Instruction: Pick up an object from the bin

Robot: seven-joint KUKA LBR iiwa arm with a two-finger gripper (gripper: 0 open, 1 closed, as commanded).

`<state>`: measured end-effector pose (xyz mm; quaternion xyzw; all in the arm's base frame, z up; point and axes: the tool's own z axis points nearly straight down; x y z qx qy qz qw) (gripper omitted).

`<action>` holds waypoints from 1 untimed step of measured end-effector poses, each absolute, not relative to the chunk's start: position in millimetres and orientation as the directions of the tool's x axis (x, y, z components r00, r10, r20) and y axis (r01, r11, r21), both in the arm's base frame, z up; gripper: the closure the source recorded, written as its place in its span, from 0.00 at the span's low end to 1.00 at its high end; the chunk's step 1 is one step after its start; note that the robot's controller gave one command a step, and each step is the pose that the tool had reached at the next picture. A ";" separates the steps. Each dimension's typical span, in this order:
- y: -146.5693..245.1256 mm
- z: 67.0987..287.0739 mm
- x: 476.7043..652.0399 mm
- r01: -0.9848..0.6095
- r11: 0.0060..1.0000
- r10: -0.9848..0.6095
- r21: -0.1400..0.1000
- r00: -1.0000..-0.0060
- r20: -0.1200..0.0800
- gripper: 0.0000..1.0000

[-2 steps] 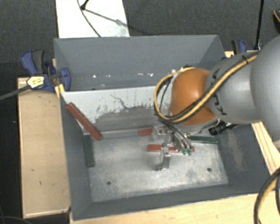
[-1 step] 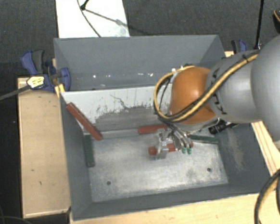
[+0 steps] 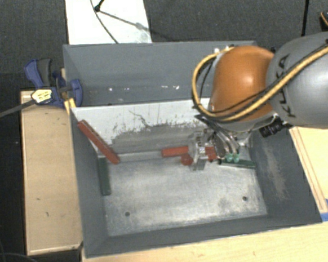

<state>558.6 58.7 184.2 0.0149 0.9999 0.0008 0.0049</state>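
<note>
- Nearest the front wall of the bin [image 3: 178,234]: bare, scuffed grey floor.
- Down at the foot of the back wall, right of its middle: fingers [image 3: 198,153], hanging below the orange cover [image 3: 236,82] on the wrist.
- Spread, pressed together or pinching: cannot tell, too cluttered under the wrist.
- Lying flat along the back wall, right at the fingers: short red bar [image 3: 174,152], with red showing on both sides of the metal.
- Just beside, toward the right wall: small green piece [image 3: 238,161].
- Well apart, by the back left corner: leaning red-brown stick [image 3: 97,141] and dark green stick [image 3: 103,176] against the left wall.
- Red bar judged stiff, light, smooth-sided and not fragile; likely to slide or pivot if pinched near one end.
- Best taken across its narrow width near mid-length, keeping clear of the back wall.
</note>
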 end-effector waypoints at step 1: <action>68.1 232.4 566.3 -0.311 0.950 -0.311 -0.001 -0.950 -0.009 1.00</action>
